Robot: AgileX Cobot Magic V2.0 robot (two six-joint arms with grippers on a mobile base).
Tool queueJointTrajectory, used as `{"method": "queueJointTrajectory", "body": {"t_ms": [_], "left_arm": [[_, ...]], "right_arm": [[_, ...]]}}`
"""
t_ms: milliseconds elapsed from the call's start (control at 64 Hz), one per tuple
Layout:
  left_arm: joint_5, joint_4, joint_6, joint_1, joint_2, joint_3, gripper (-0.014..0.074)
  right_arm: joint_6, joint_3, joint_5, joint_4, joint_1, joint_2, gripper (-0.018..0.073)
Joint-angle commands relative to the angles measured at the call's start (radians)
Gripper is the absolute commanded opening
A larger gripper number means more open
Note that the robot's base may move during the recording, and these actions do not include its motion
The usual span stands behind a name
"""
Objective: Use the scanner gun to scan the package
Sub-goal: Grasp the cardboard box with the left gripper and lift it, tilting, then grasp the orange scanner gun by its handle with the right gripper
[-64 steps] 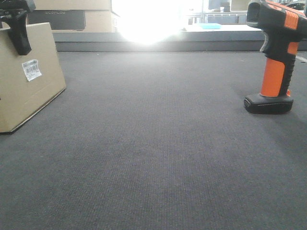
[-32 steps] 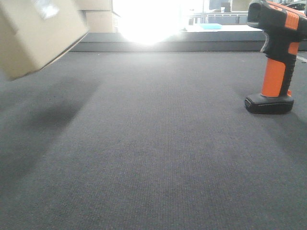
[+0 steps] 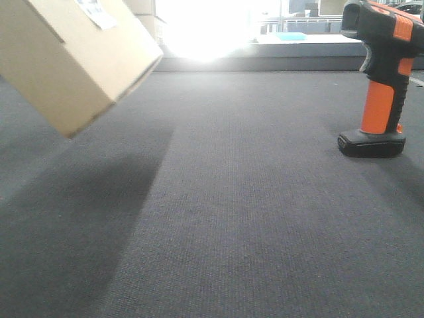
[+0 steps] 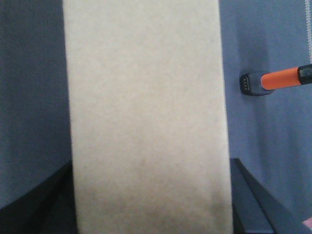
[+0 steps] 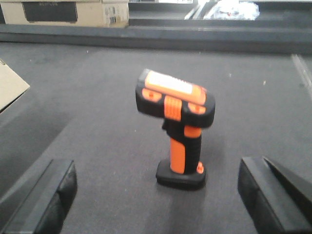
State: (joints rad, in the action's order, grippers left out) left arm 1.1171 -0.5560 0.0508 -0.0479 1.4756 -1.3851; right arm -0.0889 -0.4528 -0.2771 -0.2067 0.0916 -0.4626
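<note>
A brown cardboard package [image 3: 73,59] with a white barcode label [image 3: 96,10] hangs tilted in the air at the upper left of the front view. It fills the left wrist view [image 4: 146,117], where my left gripper [image 4: 151,209] is shut on its two sides. An orange and black scanner gun [image 3: 381,79] stands upright on its base at the right. In the right wrist view the scanner gun [image 5: 178,126] stands ahead of my right gripper [image 5: 156,195], which is open and empty, with its fingers [image 5: 53,195] wide on either side. A corner of the package [image 5: 9,85] shows at the left edge.
The surface is dark grey carpet-like mat [image 3: 232,218]. A raised ledge [image 3: 265,63] runs along the back, with strong glare [image 3: 205,26] above it. Cardboard boxes [image 5: 63,12] stand at the back left.
The package has gone from resting on the mat at the left to being lifted, tilted and carried to the right. The scanner gun has not moved.
</note>
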Motion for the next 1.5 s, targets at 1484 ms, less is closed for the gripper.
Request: {"method": "queueJointTrajectory", "body": {"t_ms": [1484], "left_arm": [[-0.121, -0.049, 0.000, 0.002, -0.014, 0.051, -0.0111]], "right_arm": [[0.045, -0.032, 1.015, -0.182, 0.093, -1.006, 0.0568]]}}
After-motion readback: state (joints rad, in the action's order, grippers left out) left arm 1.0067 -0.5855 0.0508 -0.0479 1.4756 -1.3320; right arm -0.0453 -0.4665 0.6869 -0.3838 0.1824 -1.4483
